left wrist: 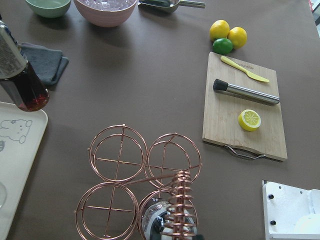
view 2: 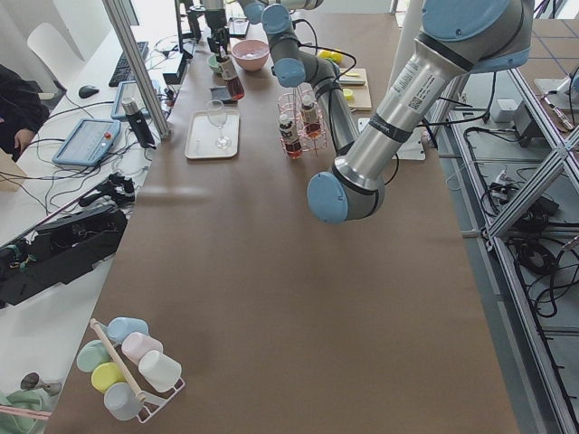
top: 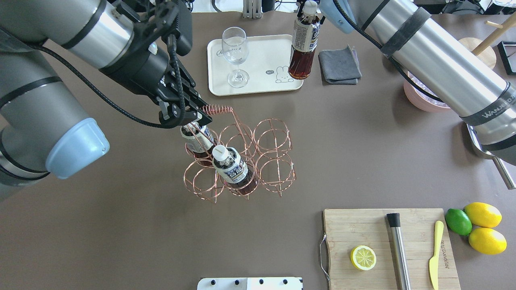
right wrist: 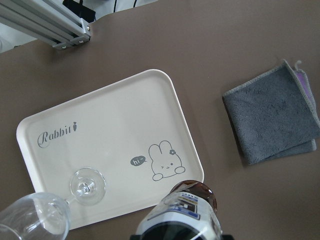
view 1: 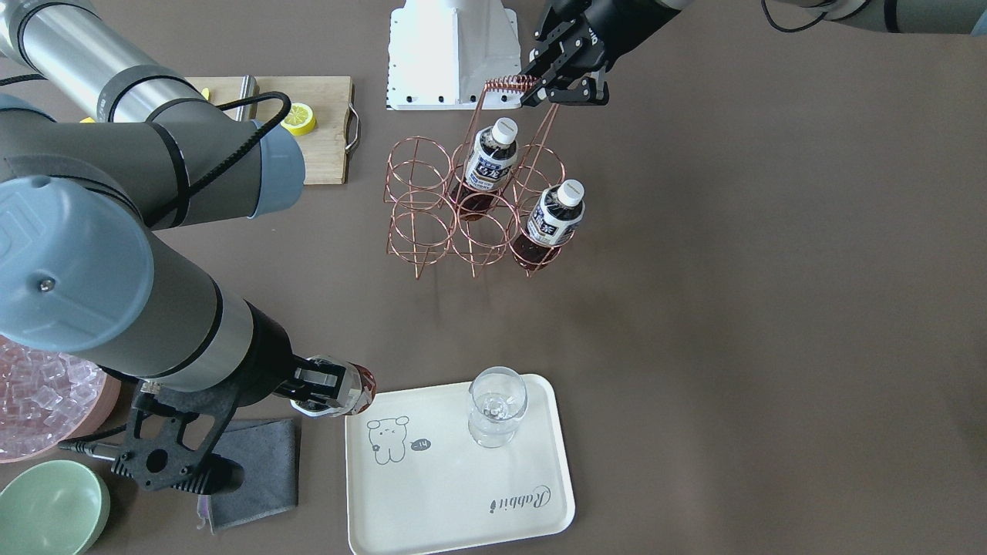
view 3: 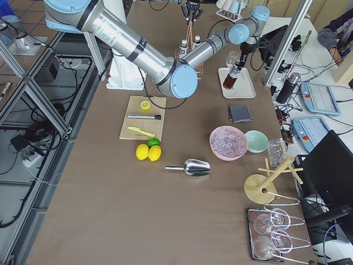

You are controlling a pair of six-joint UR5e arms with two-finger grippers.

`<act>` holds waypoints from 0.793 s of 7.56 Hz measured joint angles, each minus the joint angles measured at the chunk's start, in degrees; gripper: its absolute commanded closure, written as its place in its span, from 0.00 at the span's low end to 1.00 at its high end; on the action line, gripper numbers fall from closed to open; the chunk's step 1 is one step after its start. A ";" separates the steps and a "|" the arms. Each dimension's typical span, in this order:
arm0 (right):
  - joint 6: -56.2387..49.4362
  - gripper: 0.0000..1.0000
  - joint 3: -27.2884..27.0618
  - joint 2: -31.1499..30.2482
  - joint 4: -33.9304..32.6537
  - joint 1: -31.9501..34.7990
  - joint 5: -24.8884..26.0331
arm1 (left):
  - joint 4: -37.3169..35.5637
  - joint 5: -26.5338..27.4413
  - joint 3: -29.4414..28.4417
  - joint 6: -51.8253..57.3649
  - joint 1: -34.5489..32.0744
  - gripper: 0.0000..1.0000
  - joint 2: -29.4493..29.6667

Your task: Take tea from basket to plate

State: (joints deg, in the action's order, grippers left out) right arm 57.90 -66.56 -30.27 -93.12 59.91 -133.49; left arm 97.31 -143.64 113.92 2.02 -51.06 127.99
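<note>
**Tea at the plate's corner, not yet set down**

The carry looks nearly done. The right gripper (view 1: pixel 316 383) pinches one tea (top: pixel 304 44) by its capped top. The bottle hangs upright, its dark base at the corner of the plate (top: pixel 258 60) nearest the drawing, partly over the rim. The wrist view shows the base overlapping the plate's edge. Whether it touches the plate cannot be told, though it appears to be raised. What seems to be left is a short shift inward over the plate, clear of the glass (top: pixel 234 52) standing on it, then lowering and letting go.

Well apart from the plate, the left gripper (top: pixel 193 117) is clamped on the coiled handle (top: pixel 219 108) of the basket (top: pixel 273 137), carrying it through the air. Two more bottles (top: pixel 231 167) sit in its rings. The task sentence does not say whether they should follow.
</note>
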 measured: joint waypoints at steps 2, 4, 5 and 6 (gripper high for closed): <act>-0.08 1.00 5.09 1.61 4.77 -0.26 1.33 | -0.71 -2.53 0.28 0.04 -6.12 1.00 -0.25; 1.41 1.00 9.72 2.95 11.21 -1.56 4.01 | -0.87 -3.21 0.53 0.45 -11.76 1.00 -2.38; 2.23 1.00 11.10 3.31 13.91 -2.35 5.62 | -0.88 -3.28 0.79 2.67 -14.24 1.00 -4.93; 3.06 1.00 12.13 3.47 16.50 -2.98 7.02 | -0.90 -3.31 0.88 6.22 -16.99 1.00 -7.77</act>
State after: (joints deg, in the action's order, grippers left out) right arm 60.96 -54.42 -26.79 -76.62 56.93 -126.47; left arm 96.41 -146.95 114.80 8.23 -68.05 120.22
